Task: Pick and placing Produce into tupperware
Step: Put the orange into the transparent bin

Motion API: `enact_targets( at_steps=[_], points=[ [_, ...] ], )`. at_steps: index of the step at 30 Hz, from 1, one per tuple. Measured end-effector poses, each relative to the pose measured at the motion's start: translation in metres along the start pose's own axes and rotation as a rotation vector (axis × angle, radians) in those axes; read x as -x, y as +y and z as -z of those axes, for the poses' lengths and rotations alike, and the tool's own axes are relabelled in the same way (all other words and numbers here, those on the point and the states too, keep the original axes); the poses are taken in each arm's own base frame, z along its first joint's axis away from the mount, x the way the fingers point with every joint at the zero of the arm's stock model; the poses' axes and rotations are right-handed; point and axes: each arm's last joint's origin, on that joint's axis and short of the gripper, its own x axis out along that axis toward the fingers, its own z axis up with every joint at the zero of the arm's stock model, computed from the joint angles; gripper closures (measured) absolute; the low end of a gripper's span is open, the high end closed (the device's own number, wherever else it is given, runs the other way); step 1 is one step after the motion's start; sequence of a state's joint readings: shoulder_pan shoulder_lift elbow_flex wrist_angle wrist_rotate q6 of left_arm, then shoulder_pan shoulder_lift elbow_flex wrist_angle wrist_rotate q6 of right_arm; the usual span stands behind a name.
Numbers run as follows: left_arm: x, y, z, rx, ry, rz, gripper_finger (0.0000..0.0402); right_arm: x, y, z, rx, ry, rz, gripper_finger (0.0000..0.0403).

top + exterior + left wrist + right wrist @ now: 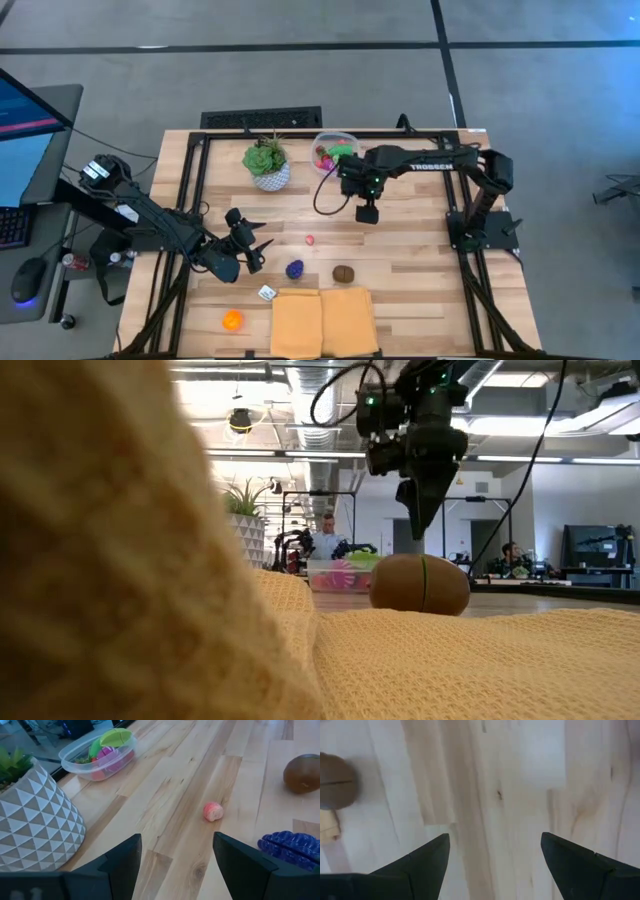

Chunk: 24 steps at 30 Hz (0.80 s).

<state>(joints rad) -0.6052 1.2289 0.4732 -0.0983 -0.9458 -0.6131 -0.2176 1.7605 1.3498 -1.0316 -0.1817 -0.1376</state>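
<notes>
High view, left to right: the left gripper [250, 250] sits low over the table's left half, its fingers spread with nothing between them. An orange piece [232, 320] lies at about 7 o'clock from it, near the table's front edge. A purple piece [295, 269] lies at about 4 o'clock, near the gripper. The small pink piece [310, 240] lies at 3 o'clock and farther off; in the left wrist view this pink piece [213, 811] lies on bare wood beyond the open fingers [122, 865]. A brown piece [343, 273] lies right of the purple one, just behind the yellow cloth [323, 320].

The right gripper [367, 212] hangs above the table's middle, fingers wide apart and empty. The brown piece is at its 7 o'clock. The tupperware [333, 152], already holding pink and green produce, stands at its 11 o'clock beside the potted plant [267, 163].
</notes>
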Motion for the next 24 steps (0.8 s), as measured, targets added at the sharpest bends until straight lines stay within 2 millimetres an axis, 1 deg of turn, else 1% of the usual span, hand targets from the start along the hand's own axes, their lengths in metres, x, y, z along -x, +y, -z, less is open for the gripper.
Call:
enact_targets(
  at_steps=[3,6,10,13,16,20,24],
  points=[
    [0.001,-0.001,0.0,0.009,0.0,0.005,0.0164,0.007,0.01,0.007,0.038,-0.074,0.013,0.0067],
    [0.002,-0.002,0.001,0.011,-0.001,0.014,0.0164,0.016,0.018,0.022,0.05,-0.169,0.044,0.0067],
    [0.003,-0.002,0.001,0.016,-0.003,0.016,0.0164,0.027,0.028,0.049,0.032,-0.303,0.075,0.0067],
    [0.003,-0.002,0.001,0.022,-0.003,0.016,0.0164,0.028,0.037,0.071,0.014,-0.381,0.079,0.0067],
    [0.003,-0.002,0.001,0.026,-0.007,0.014,0.0164,0.023,0.047,0.093,-0.003,-0.441,0.075,0.0067],
    [0.003,-0.003,0.0,0.034,-0.012,0.017,0.0164,0.011,0.061,0.117,-0.019,-0.506,0.064,0.0067],
    [0.003,-0.003,-0.001,0.043,-0.023,0.017,0.0164,-0.003,0.075,0.135,-0.03,-0.575,0.061,0.0067]
  ],
)
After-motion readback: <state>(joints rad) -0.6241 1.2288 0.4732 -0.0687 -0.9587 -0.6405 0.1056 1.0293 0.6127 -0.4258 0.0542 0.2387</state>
